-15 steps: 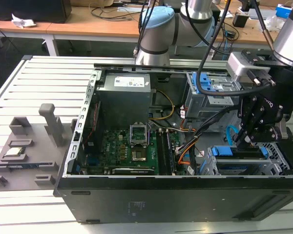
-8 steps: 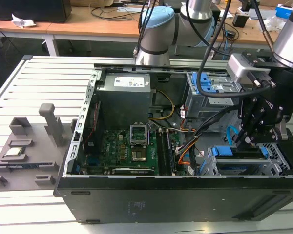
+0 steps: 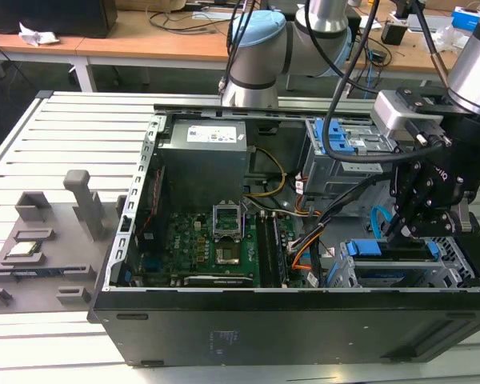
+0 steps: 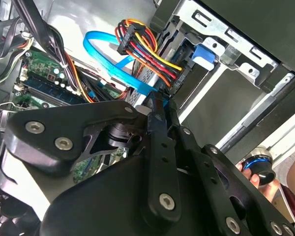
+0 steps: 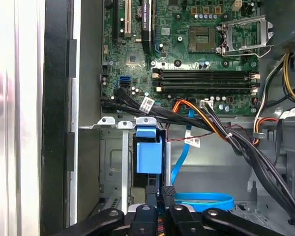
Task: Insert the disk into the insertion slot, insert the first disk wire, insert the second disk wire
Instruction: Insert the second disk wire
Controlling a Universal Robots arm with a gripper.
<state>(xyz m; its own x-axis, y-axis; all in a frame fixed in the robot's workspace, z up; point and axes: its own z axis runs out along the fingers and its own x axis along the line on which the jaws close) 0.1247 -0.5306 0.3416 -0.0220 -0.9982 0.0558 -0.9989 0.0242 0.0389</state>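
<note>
Disk (image 3: 392,252) already seated in the insertion slot (image 3: 456,268). End effector (image 5: 160,194), fingers pressed together, pushes at its rear by the orange-red-black wire plug (image 4: 174,78); blue cable (image 4: 108,54) loops nearby.

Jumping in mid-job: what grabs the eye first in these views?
The black gripper reaches down into the open computer case, at the drive cage on the exterior view's right, where the blue-framed disk sits. In the second wrist view, an orange, red and black wire bundle and a light blue cable loop just beyond the fingertips.
</note>
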